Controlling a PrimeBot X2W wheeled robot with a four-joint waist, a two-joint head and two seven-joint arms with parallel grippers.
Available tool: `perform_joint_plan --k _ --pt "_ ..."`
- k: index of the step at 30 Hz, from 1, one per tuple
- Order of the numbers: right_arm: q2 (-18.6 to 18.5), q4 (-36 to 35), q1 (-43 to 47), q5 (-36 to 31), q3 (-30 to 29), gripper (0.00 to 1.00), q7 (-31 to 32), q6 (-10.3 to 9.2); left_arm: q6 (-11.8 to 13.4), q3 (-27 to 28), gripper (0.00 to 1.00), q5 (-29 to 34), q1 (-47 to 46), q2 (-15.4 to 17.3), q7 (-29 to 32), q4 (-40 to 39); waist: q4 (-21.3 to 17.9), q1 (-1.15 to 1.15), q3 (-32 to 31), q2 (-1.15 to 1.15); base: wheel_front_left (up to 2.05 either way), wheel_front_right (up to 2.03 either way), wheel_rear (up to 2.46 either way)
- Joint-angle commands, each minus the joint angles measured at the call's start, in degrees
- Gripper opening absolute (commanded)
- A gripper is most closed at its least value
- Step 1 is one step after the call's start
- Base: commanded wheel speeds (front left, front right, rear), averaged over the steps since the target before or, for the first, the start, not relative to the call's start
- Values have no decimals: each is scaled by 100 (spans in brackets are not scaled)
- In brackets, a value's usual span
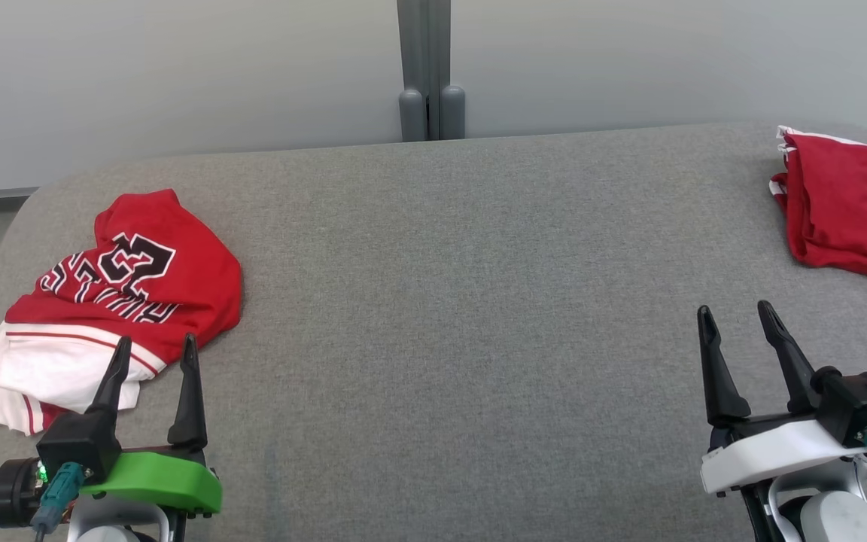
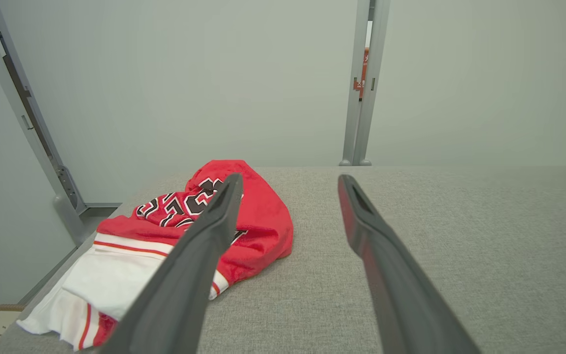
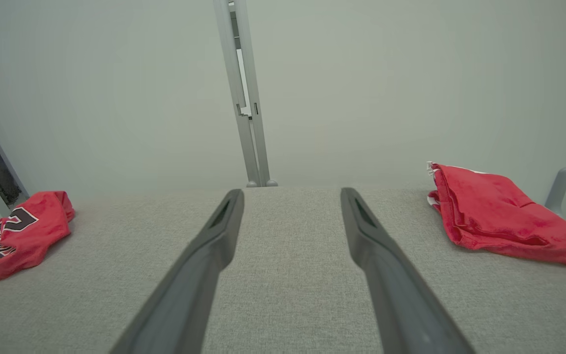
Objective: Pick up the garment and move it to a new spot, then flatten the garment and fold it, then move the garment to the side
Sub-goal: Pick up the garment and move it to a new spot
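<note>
Left gripper (image 1: 156,340) and right gripper (image 1: 734,309) spread, empty — snag just one jersey (image 1: 140,278) layer and you may drag it off the table (image 1: 441,301).

The jersey (image 1: 132,286) lies on the table's (image 1: 448,301) left end. The folded garment (image 1: 847,203) lies at its far right corner

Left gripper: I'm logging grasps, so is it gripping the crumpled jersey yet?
No, the left gripper stands open and empty, and the crumpled jersey lies loose on the surface.
</note>
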Motion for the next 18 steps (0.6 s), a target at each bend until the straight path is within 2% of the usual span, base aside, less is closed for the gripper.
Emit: perform_joint_plan --k 1,18 --pt "24 -28 78 -57 -22 100 23 -6 39 9 100 -34 84 56 47 -29 1 1 0 0 0 0 0" --pt "142 -9 91 -223 -119 100 142 -6 99 -31 100 -129 138 147 207 -245 -30 1 -27 0 0 0 0"
